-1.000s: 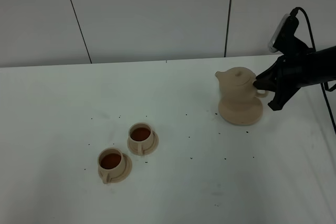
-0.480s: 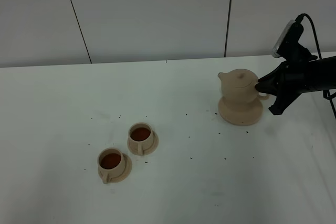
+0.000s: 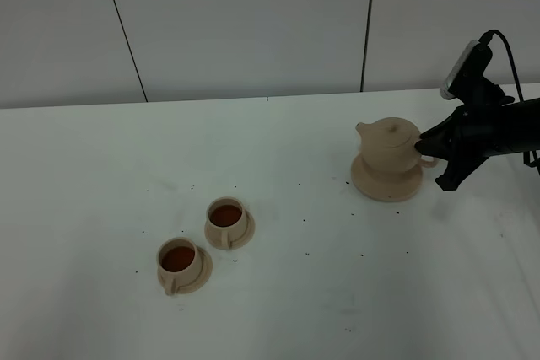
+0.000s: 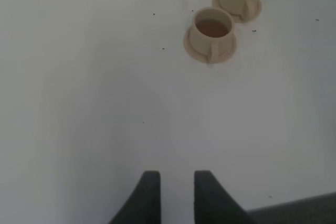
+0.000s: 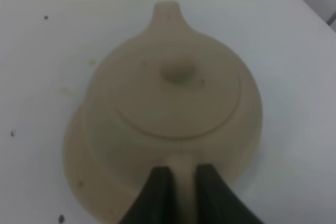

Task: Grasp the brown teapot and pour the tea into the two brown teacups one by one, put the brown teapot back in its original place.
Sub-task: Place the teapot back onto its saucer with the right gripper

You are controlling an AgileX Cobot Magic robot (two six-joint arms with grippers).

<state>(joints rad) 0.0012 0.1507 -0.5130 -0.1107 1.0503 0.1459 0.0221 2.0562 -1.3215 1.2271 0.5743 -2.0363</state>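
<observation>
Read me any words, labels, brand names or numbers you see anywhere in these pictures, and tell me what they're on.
None: no readable text in any view.
The round light-tan teapot, its wide tan saucer and the two small tan teacups are plain.
The white table shows only dark specks.

Brown teapot (image 5: pixel 170 108) fills most of the view, seen from above: round tan body, knobbed lid, short spout pointing away from the camera. It sits on a wider tan saucer (image 5: pixel 76 166), whose rim shows along one side. Right hand (image 5: pixel 178 182): two dark fingers (image 5: pixel 157 190) clamped on the pot's handle, which shows between them. White surface (image 5: pixel 42 66) all around, a few dark specks.
</observation>
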